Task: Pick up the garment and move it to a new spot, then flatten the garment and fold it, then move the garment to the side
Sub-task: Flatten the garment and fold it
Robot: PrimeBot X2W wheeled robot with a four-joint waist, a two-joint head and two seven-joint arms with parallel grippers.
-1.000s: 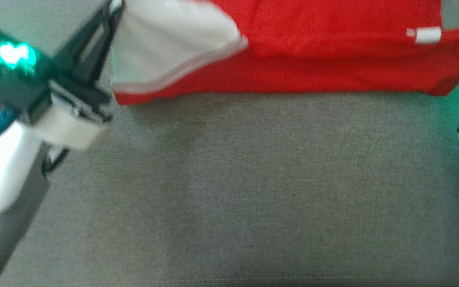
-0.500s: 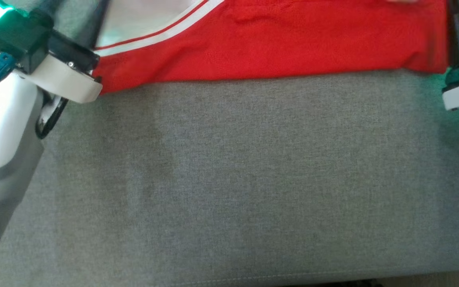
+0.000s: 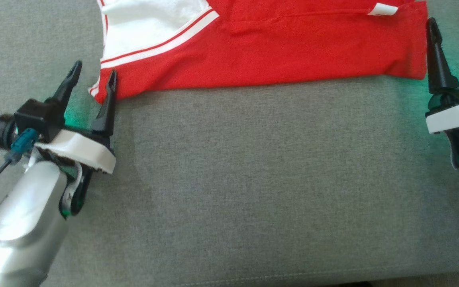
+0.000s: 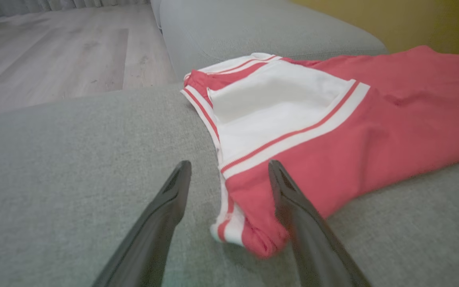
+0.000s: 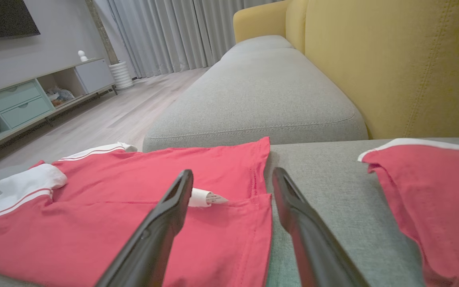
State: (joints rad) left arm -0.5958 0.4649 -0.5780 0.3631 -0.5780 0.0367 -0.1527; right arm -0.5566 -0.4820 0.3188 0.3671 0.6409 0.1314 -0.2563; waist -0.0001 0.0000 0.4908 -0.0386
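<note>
Garment (image 3: 277, 52) red, white-trimmed, folded

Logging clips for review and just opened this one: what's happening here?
A two-armed robot is working on a red and white garment that lies spread on a grey sofa cushion. The left gripper sits at the garment's near left corner, jaws open with the corner between them. The right gripper sits at the near right corner, jaws open too. Neither grips the cloth at this moment.
</note>
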